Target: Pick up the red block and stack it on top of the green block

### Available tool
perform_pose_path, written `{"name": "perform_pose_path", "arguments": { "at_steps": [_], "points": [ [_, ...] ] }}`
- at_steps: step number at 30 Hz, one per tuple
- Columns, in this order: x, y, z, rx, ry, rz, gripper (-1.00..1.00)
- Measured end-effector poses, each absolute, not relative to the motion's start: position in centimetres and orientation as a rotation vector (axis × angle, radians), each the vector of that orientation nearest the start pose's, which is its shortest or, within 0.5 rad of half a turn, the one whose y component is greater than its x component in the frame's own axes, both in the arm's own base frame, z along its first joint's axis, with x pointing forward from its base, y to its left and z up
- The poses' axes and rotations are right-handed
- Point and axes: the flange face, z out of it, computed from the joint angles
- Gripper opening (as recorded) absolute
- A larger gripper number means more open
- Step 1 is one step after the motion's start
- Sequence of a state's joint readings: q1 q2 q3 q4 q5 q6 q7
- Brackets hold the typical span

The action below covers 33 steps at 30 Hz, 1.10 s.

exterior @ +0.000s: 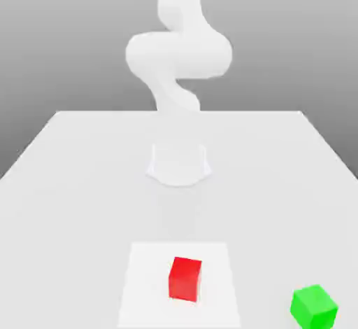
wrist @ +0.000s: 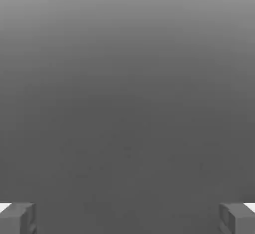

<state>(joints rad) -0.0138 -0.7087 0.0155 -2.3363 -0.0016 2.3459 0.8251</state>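
The red block [exterior: 185,278] rests on the white table near its front edge, on a slightly brighter square patch [exterior: 143,285]. The green block [exterior: 314,306] lies on the table toward the exterior view's right of the red one, a clear gap apart, turned at a slight angle. In the hand view my gripper [wrist: 127,218] is open: two grey fingertips [wrist: 17,218] stand far apart with nothing between them, and plain grey background lies beyond. Neither block is touched.
The white arm [exterior: 178,58] rises from its round base [exterior: 179,164] at the table's middle back and bends upward. The white table [exterior: 70,180] spreads wide on both sides of the base.
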Motion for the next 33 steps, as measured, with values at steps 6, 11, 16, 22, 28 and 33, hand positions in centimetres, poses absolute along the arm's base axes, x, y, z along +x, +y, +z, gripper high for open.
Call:
{"name": "perform_pose_path", "arguments": {
  "at_steps": [6,11,16,22,28,33],
  "points": [
    [44.3,0.5,54.0,-2.593,1.216,-0.703,0.0],
    [46.4,0.6,43.2,-2.662,1.317,-0.497,0.0],
    [45.9,0.8,32.6,-2.714,1.412,-0.276,0.0],
    [42.8,1.1,21.3,-2.748,1.51,-0.023,0.0],
    [42.4,1.2,14.7,-2.75,1.518,0.0,-1.0],
    [42.4,1.2,14.7,-2.75,1.518,-0.002,-1.0]
  ]
}}
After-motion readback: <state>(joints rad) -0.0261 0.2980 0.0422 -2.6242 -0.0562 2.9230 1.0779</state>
